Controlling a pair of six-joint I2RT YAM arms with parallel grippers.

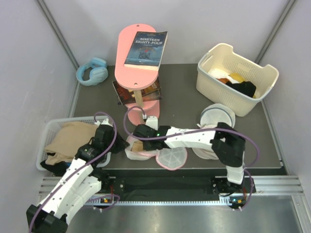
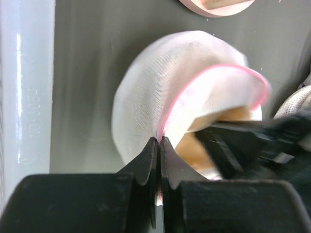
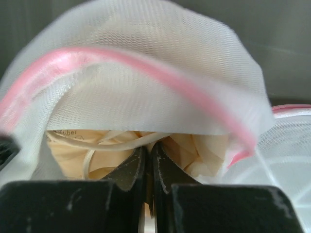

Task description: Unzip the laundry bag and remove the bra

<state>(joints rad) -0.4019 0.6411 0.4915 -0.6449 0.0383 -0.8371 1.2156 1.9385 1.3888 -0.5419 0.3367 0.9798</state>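
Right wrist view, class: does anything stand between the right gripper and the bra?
Nothing visible does. The laundry bag is open, its mesh flap arching above; the right gripper sits shut right at the bra.

Laundry bag [image 3: 146,92] sheer mesh, glossy trim; bra [image 3: 204,145] soft matt cloth

Soft, even overhead light, faint shadows on the table [image 1: 184,92]; wrist views show the laundry bag [image 3: 146,97] smeared by motion blur.

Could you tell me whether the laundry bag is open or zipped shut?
Open: the laundry bag gapes under its raised pink-trimmed flap, with the beige bra visible inside.
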